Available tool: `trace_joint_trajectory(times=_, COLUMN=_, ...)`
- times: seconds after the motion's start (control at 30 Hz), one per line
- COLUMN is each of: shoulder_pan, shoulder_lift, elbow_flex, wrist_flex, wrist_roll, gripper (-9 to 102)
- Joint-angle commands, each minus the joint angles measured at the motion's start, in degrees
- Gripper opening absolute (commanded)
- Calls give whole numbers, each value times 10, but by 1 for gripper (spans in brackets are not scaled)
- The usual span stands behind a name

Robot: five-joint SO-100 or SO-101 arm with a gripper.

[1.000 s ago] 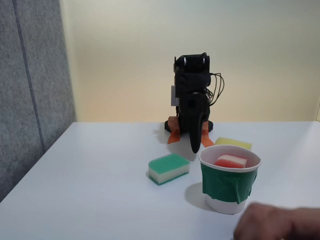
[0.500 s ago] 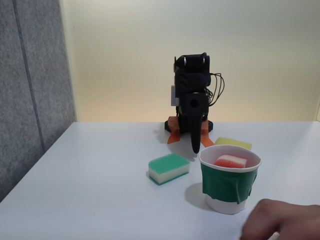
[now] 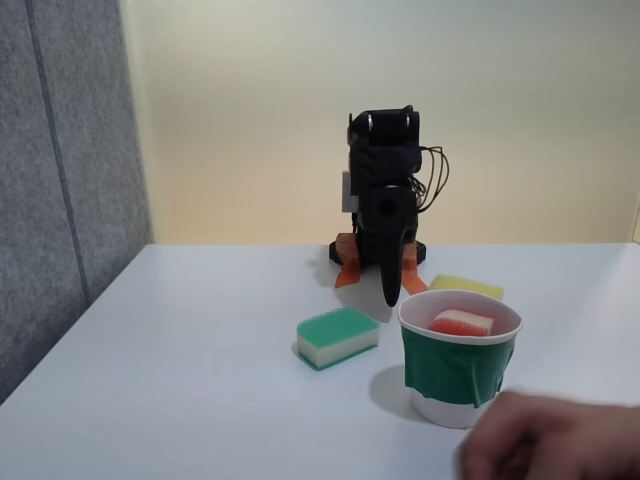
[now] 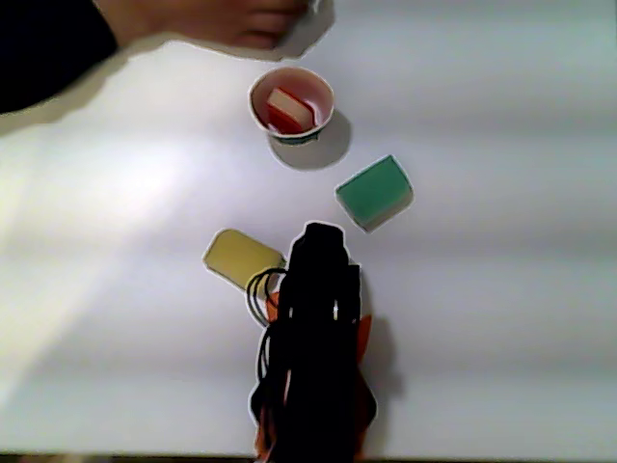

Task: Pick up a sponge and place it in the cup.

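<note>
The red-topped sponge lies tilted inside the cup, a white paper cup with a dark green band, at the front right of the fixed view. From above, the sponge leans against the wall of the cup. My gripper hangs from the folded black arm with its tip pointing down, behind and left of the cup. The fingers taper to one point with nothing between them. In the other view the gripper sits well short of the cup.
A green-topped sponge lies left of the cup, and a yellow sponge behind it near the arm's base. A person's hand rests on the table just in front of the cup.
The hand at the front edge has slid left, closer to the cup. The gripper's outline has hardly changed since a second ago. Sponge and cup have not moved.
</note>
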Motion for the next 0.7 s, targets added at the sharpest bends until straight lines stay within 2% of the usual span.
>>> trace_joint_trajectory(times=0.0, shoulder_pan=7, shoulder_lift=11, elbow_flex=27, wrist_flex=6, wrist_roll=15, gripper=0)
trace_joint_trajectory(times=0.07, shoulder_pan=6, shoulder_lift=11, elbow_flex=27, wrist_flex=10, wrist_roll=43, gripper=0)
trace_joint_trajectory(times=0.67, shoulder_pan=6, shoulder_lift=11, elbow_flex=27, wrist_flex=10, wrist_roll=47, gripper=0)
